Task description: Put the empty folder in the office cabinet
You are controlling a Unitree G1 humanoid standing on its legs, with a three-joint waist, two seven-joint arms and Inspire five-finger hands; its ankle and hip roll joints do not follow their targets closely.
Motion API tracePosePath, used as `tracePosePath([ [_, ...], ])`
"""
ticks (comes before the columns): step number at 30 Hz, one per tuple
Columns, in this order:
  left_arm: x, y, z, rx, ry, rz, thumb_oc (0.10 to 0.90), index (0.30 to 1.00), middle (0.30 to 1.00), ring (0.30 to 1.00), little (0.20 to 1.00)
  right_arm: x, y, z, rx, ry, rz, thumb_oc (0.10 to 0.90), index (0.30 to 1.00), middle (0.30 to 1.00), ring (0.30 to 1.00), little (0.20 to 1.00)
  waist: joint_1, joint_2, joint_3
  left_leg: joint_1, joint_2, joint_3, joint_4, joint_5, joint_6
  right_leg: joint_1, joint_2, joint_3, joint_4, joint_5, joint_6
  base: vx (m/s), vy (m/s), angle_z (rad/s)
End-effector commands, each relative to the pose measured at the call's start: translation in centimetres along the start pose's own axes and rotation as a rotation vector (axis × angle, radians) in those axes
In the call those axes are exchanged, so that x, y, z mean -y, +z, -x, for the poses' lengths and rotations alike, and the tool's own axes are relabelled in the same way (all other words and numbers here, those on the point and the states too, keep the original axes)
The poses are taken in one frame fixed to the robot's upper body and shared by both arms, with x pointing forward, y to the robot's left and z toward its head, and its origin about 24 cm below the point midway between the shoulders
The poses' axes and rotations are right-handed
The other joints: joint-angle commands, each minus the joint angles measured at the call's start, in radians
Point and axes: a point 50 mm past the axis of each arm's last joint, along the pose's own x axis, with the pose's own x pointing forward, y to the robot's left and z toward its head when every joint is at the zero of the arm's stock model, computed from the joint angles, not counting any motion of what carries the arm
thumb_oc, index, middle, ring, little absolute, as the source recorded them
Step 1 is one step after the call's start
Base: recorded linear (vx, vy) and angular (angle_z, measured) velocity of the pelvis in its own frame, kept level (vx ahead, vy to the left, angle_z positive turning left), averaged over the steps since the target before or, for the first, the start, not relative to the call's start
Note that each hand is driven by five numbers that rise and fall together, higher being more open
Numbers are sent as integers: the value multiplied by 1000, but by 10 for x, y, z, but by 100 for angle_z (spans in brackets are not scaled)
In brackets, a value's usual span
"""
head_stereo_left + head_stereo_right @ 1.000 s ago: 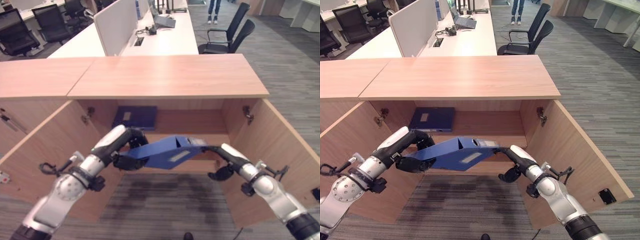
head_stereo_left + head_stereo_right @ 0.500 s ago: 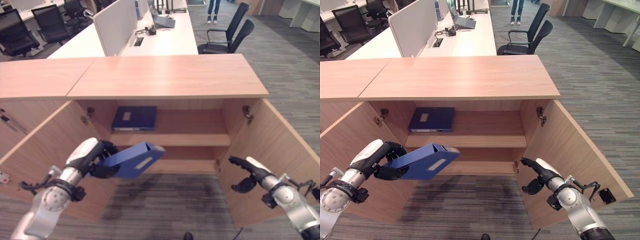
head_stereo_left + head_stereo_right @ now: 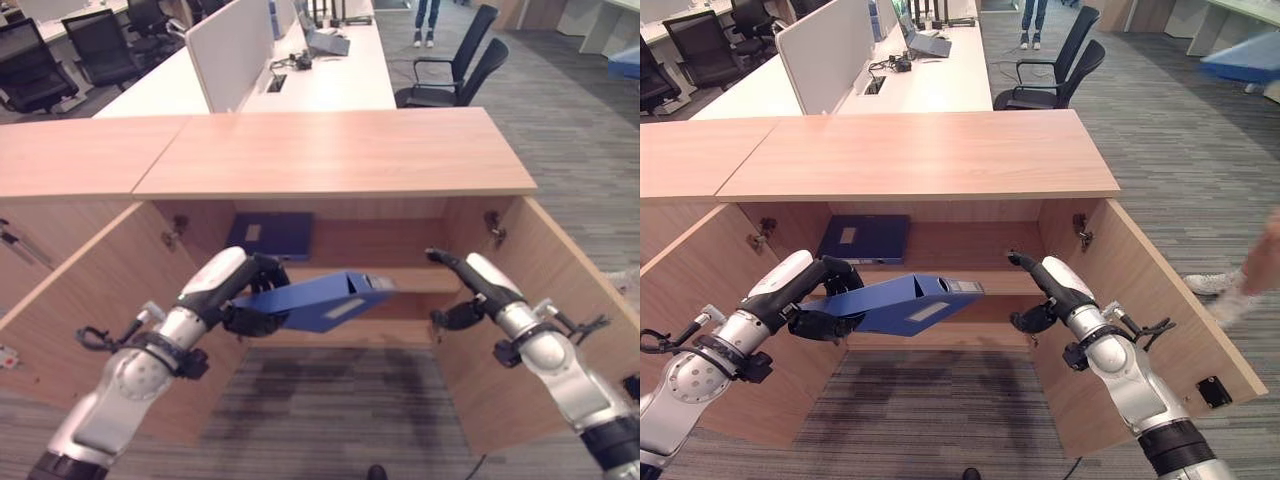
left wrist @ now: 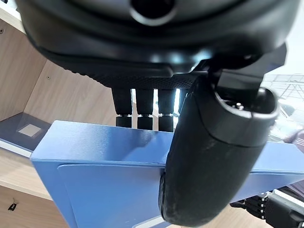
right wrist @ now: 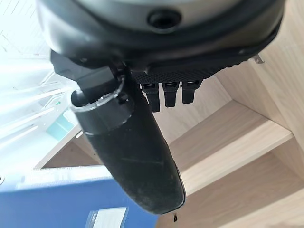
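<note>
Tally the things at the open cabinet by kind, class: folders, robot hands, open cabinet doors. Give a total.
Folders: 2 (held blue folder, folder on upper shelf)
Hands: 2 (left hand, right hand)
Open cabinet doors: 2 (left door, right door)
Total: 6

No legible text, number, brand or sign is present in any view. The blue folder (image 3: 902, 305) carries a pale rectangular label on its spine, but nothing on it can be read. A second blue folder (image 3: 866, 238), lying flat on the cabinet shelf (image 3: 970, 270), bears a small pale label on its cover; its content is likewise too small to read.
</note>
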Motion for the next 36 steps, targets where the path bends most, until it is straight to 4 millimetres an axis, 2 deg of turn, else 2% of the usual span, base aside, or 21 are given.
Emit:
tracePosePath([
  [1, -40, 36, -13, 225, 117, -47, 400, 300, 300, 300, 300, 32, 44, -14, 215, -144, 61, 800, 900, 900, 900, 900, -4, -49, -95, -8, -11, -9, -6, -76, -22, 65, -63, 0, 1, -86, 84, 0, 0, 0],
  [13, -40, 53, -24, 323, 132, 1, 400, 300, 300, 300, 300, 25, 66, -23, 307, -88, 47, 800, 900, 900, 900, 900, -2, -51, -93, -5, -12, -8, -6, -77, -22, 68, -64, -2, 1, -87, 84, 0, 0, 0],
  [21, -40, 87, -34, 490, 44, 12, 400, 300, 300, 300, 300, 22, 81, -33, 361, -61, 56, 800, 900, 900, 900, 900, -4, -50, -96, -1, -11, -7, -6, -78, -24, 71, -65, -2, 1, -87, 85, 0, 0, 0],
  [24, -40, 94, -35, 521, 24, 11, 400, 300, 300, 300, 300, 21, 85, -35, 374, -51, 53, 800, 900, 900, 900, 900, -4, -50, -96, 0, -11, -6, -6, -79, -24, 72, -65, -3, 1, -88, 86, 0, 0, 0],
  [33, -38, 121, -45, 663, 8, 45, 400, 300, 300, 300, 300, 5, 100, -40, 438, 38, 13, 800, 900, 900, 900, 900, -7, -52, -98, 2, -11, -7, -6, -78, -27, 74, -64, -1, 1, -88, 86, 0, 0, 0],
  [34, -39, 131, -46, 710, -4, 52, 400, 300, 300, 300, 300, 1, 103, -41, 449, 63, 2, 756, 834, 834, 834, 834, -8, -52, -99, 2, -10, -6, -6, -79, -27, 76, -65, -1, 1, -88, 86, 0, 0, 0],
  [35, -39, 131, -46, 710, -4, 52, 400, 300, 300, 300, 300, 1, 103, -41, 449, 62, 2, 704, 756, 756, 756, 756, -8, -52, -98, 3, -10, -6, -6, -79, -27, 76, -65, -1, 1, -88, 86, 0, 0, 0],
  [36, -40, 140, -44, 761, -13, 57, 400, 300, 300, 300, 300, -2, 104, -43, 451, 84, -4, 400, 300, 300, 300, 300, -8, -52, -99, 3, -11, -4, -6, -78, -28, 76, -65, -1, 1, -88, 87, 0, 0, 0],
])
